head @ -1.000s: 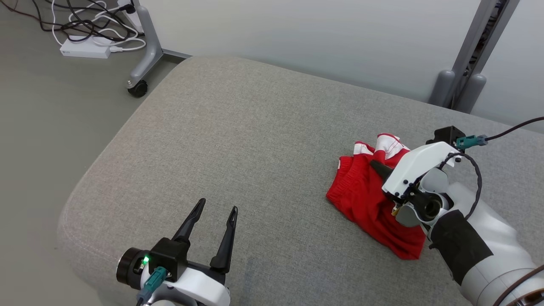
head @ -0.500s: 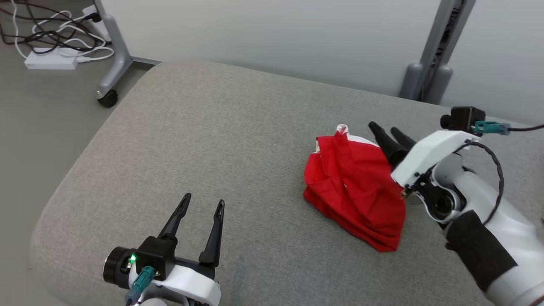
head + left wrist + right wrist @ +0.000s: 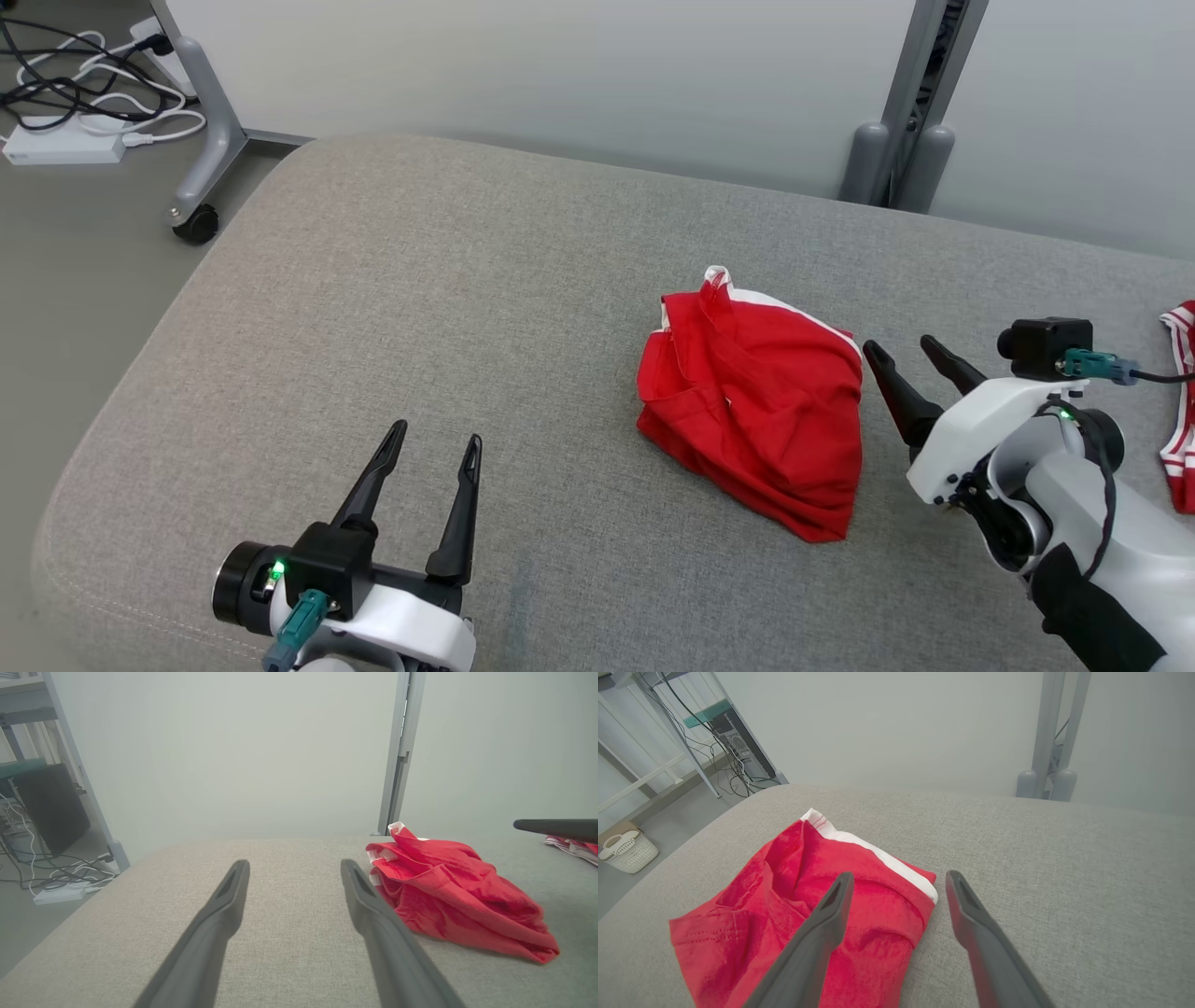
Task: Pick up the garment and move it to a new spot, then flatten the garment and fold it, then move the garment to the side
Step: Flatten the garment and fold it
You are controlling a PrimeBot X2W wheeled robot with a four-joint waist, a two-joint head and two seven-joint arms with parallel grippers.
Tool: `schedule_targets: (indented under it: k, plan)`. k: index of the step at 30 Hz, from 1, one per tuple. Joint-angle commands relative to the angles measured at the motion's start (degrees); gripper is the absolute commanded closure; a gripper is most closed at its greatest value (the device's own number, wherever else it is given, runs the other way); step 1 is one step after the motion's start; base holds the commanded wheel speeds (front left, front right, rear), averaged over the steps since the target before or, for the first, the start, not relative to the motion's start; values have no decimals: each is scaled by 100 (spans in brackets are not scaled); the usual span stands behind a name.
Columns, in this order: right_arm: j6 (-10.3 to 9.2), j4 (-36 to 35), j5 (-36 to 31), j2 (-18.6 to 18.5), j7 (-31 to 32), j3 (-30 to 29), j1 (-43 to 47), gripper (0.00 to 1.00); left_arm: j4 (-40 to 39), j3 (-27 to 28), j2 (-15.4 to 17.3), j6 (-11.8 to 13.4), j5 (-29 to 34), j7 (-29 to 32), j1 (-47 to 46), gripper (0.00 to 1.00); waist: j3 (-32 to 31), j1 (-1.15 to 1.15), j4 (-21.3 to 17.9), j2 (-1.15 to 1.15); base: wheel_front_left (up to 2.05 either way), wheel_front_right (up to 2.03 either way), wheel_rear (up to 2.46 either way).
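Reads as a robotics lab or test bay, not a home: plain pale partition panels point(image 3: 560, 75) on grey metal posts point(image 3: 920, 84) over a bare grey floor point(image 3: 75, 280). A power strip point(image 3: 63, 147) and tangled black and white cables point(image 3: 84, 93) lie beside a castered frame leg point(image 3: 213, 112), with a PC tower point(image 3: 740, 742) by a metal rack and a white plastic basket point(image 3: 627, 851) on the floor. The work surface is a grey fabric-covered pad point(image 3: 420, 308) with rounded corners, close to the panels.
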Motion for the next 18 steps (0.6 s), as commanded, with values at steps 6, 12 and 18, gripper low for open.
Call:
schedule_targets:
  k: [6, 12, 18]
  plan:
    - [0, 473, -231, 234, -263, 221, -151, 100, -45, -77, 24, -26, -24, -24, -123, 0, 130, 0, 78, 0, 0, 0, 0]
    - [0, 820, -525, 352, -343, 380, -86, 100, -27, -84, 22, -20, -10, -24, -144, 0, 185, 0, 177, 0, 0, 0, 0]
    - [0, 856, -790, 499, -350, 243, -16, 100, -46, -69, 22, -64, 28, -24, -183, 0, 239, 0, 261, 0, 0, 0, 0]
